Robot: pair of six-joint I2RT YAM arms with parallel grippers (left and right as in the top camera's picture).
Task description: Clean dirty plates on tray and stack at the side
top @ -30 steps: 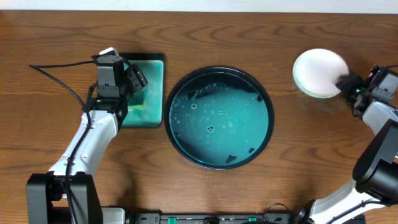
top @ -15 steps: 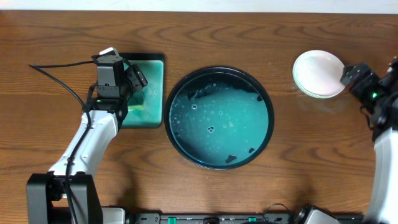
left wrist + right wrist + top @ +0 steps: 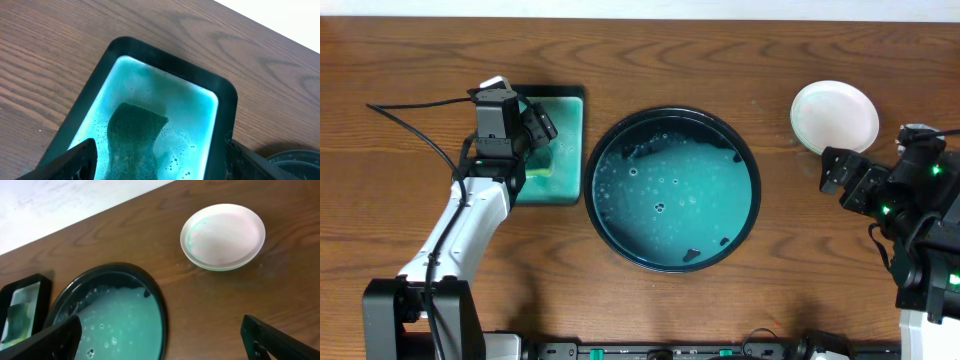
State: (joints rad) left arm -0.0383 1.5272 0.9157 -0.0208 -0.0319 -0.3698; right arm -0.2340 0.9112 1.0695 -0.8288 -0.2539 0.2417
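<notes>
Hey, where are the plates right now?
In the overhead view the plates sit stacked on the table at the far right, right of the round tray, just beyond the open right gripper, apart from it.

The overhead camera looks straight down from high above, taking in the whole desk [image 3: 720, 40] and both arms. The left wrist camera sits close over the rectangular tray [image 3: 227, 105], tilted forward past the left end effector [image 3: 160, 167]. The right wrist camera, behind the right end effector [image 3: 160, 345], looks obliquely from farther off; with the overhead view it shares the round tray [image 3: 157, 305] and the plates [image 3: 222, 230].
</notes>
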